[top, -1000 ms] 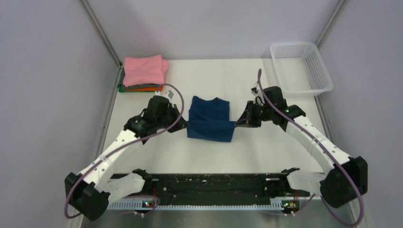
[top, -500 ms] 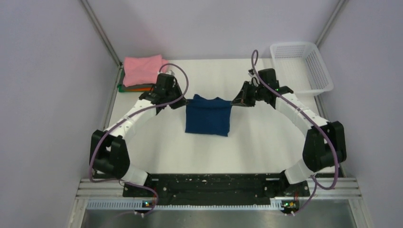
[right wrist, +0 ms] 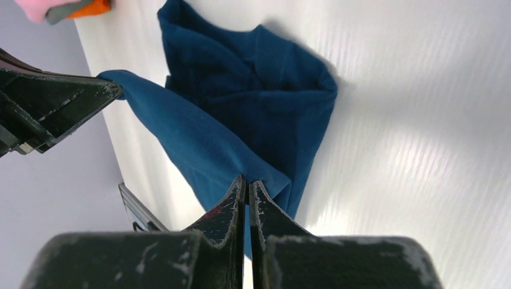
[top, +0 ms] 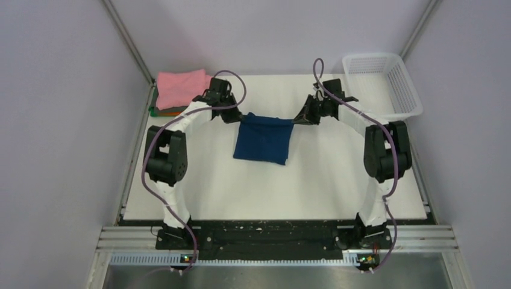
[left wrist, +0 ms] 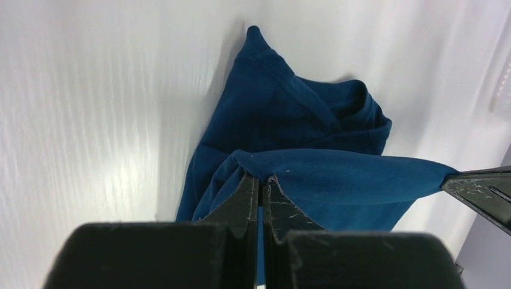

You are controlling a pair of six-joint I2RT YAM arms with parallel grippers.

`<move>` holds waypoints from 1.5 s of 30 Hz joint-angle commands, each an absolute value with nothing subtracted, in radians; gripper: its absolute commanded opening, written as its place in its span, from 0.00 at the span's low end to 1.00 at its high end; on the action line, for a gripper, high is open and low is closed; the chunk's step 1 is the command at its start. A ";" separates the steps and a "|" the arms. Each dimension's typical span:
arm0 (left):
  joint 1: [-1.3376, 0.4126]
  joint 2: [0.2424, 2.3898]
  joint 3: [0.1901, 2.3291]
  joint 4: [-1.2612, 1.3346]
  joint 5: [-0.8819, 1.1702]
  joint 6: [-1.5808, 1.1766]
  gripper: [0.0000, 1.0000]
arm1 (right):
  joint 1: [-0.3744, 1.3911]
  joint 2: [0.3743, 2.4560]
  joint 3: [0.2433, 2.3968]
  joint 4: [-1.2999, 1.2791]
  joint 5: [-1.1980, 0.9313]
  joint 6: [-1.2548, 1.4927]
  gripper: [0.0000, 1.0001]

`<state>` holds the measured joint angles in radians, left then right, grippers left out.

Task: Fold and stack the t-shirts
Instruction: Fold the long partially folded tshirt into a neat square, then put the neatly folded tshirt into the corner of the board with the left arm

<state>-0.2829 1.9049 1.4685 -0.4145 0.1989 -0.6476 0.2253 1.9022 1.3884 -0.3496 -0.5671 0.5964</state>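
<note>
Beside the pink stack (top: pixel 181 88), the navy t-shirt (top: pixel 263 142) holds its far edge taut left to right, one corner clamped in the left hand (top: pixel 237 118), the other in the right hand (top: pixel 296 120).

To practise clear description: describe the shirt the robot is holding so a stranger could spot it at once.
Find the white table. At its middle lies the navy shirt, its far edge stretched taut between the shut jaws of the left arm and right arm. Unlike the folded pink shirt in the far left corner, it is dark blue and gripped.
</note>
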 commanded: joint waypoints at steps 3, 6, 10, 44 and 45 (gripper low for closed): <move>-0.258 2.061 1.693 -0.492 0.205 -0.597 0.01 | 0.181 2.064 1.549 -0.335 -0.597 0.544 0.16; -0.248 2.100 1.764 -0.526 0.227 -0.602 0.75 | 0.182 2.128 1.641 -0.343 -0.629 0.543 0.65; -0.246 2.075 1.758 -0.510 0.224 -0.581 0.99 | 0.181 2.093 1.647 -0.349 -0.606 0.536 0.99; -0.495 2.380 2.028 -1.022 -0.561 -0.543 0.00 | 0.134 1.393 0.923 -0.334 -0.321 0.484 0.99; -0.492 2.369 2.031 -1.013 -0.592 -0.532 0.00 | 0.129 1.389 0.916 -0.335 -0.321 0.481 0.99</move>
<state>-0.5014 2.3360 1.9930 -0.8295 -0.2756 -0.5240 0.1585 1.4319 0.9417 -0.3367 -0.3805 0.5114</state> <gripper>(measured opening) 0.052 0.985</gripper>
